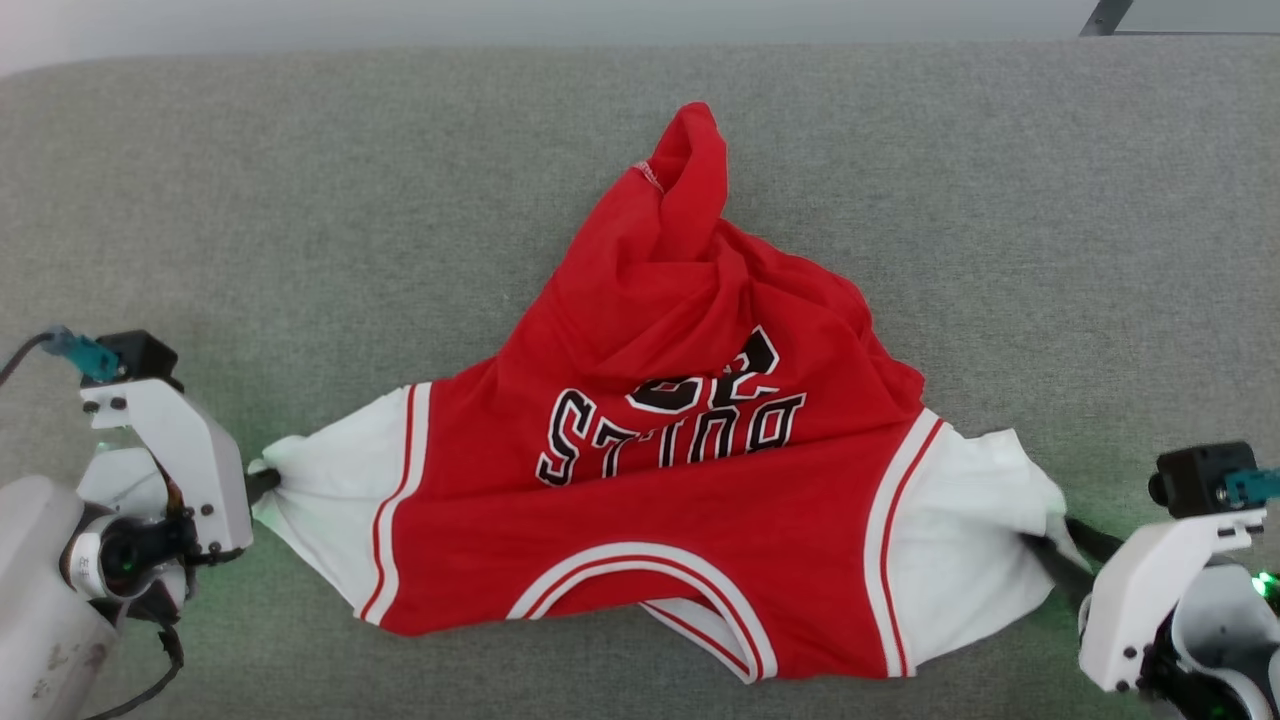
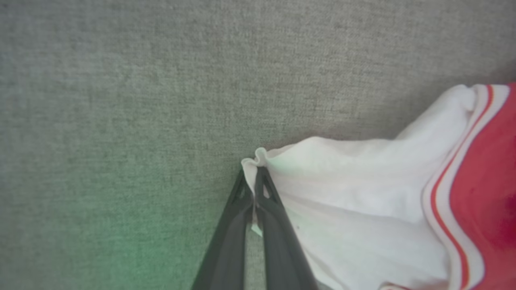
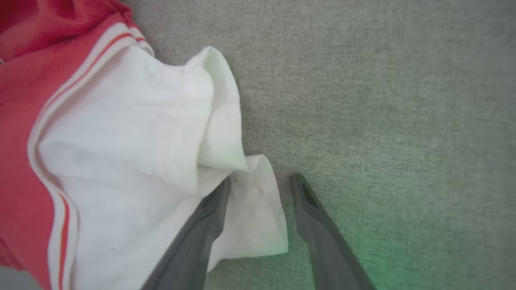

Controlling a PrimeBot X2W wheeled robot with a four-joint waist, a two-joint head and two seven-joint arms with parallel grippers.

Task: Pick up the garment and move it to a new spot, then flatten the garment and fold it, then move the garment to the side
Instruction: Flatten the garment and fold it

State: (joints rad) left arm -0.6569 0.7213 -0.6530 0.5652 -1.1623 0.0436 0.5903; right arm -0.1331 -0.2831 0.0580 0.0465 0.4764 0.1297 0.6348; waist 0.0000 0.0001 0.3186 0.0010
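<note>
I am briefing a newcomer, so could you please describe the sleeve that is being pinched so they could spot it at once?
On the grey fabric surface lies a red jersey with black lettering. Its white sleeve on the robot's left is drawn to a point, the left gripper shut on its tip. The right white sleeve lies looser, its edge between the right gripper's open fingers.

On my head feed a red fold covers the top of the number on the garment (image 1: 660, 470), and its bunched body hides the hem. There the left gripper (image 1: 262, 483) sits mostly behind its own pale wrist housing (image 1: 190, 460). On the right wrist feed, one fingertip of the right gripper (image 3: 261, 180) disappears under the white sleeve (image 3: 133, 161), and the garment's red part runs off the left edge.
</note>
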